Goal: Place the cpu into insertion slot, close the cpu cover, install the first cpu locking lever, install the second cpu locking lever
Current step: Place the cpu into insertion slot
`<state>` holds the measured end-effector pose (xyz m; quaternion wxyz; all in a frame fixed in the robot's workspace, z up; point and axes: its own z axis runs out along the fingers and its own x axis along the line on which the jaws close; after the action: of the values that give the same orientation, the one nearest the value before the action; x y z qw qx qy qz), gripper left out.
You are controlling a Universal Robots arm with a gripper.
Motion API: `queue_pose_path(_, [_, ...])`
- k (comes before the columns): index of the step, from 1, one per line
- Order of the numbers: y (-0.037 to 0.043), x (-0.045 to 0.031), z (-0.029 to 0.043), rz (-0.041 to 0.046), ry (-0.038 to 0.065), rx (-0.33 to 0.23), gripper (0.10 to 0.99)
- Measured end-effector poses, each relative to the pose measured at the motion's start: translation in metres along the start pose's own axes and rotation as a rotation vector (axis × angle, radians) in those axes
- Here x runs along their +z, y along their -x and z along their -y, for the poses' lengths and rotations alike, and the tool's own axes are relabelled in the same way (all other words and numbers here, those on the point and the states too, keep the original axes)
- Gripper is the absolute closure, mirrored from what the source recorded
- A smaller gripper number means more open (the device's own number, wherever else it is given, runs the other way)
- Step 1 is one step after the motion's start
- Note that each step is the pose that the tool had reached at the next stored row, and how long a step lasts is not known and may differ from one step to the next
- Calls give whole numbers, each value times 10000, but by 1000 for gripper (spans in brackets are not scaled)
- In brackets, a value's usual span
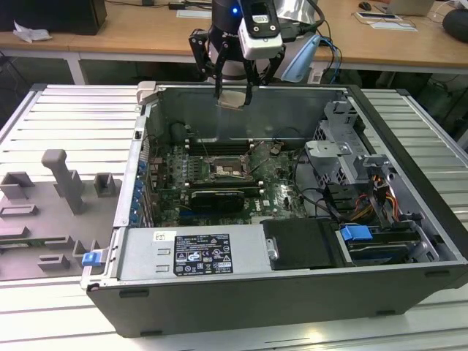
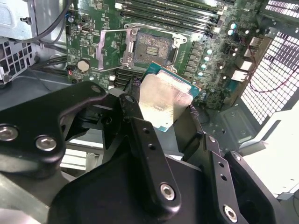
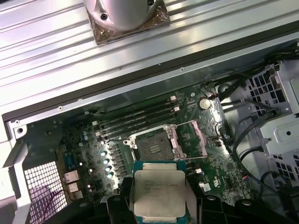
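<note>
Up at the top middle of the exterior view, we are watching the arm (image 1: 241,29) hanging over the open case (image 1: 219,307). Its jaws are pinching the cpu (image 1: 232,100) by two opposite edges. The cpu is sitting in the air a little tilted, level with the case's upper wall, well above the board (image 1: 278,194) and touching nothing but the jaws.

In both wrist views we are looking at the cpu's pale metal top (image 3: 159,193) (image 2: 163,100), with a thin green border showing around it and black jaws closing on either side.

Near the middle of the exterior frame, the slot (image 1: 223,170) is lying on the green board with its dark centre uncovered. We are seeing that same square socket past the cpu in the first wrist view (image 3: 153,144) and in the second wrist view (image 2: 152,46), well apart from the chip.

The cover (image 3: 194,140) is standing swung open just beside the slot, and green board is showing through its square opening; in the second wrist view (image 2: 111,49) it is lying the same way.

Long black memory slots (image 3: 135,119) are running along another side of the socket.

The case is resting on a slatted metal bench (image 1: 66,110), and grey blocks (image 1: 66,183) are standing at the left of the exterior frame.
</note>
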<state>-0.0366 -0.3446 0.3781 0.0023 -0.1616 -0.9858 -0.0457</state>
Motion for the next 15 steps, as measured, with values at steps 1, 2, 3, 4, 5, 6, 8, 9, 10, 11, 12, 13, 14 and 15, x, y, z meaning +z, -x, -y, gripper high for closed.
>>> queue_pose_path(1, [0, 0, 0, 3, 1, 28, 553])
queue_pose_path(2, [0, 0, 0, 8, 2, 85, 553])
queue_pose_path(3, [0, 0, 0, 13, 2, 138, 553])
queue_pose_path(4, [0, 0, 0, 17, 4, 188, 553])
queue_pose_path(5, [0, 0, 0, 23, 6, 258, 553])
queue_pose_path(6, [0, 0, 0, 27, 6, 299, 553])
queue_pose_path(8, [-2, 0, 1, 39, 9, 435, 553])
queue_pose_path(9, [-1, 1, 1, 46, 10, 518, 553])
queue_pose_path(10, [-1, 1, 1, 59, 12, 661, 553])
queue_pose_path(11, [-1, 1, 1, 67, 14, 752, 553])
queue_pose_path(12, [-1, 1, 1, 75, 15, 842, 553])
queue_pose_path(13, [-1, 2, 1, 84, 17, 936, 553])
queue_pose_path(14, [-1, 3, 1, 96, 20, 1069, 553])
queue_pose_path(15, [-1, 3, 1, 104, 23, 1164, 553])
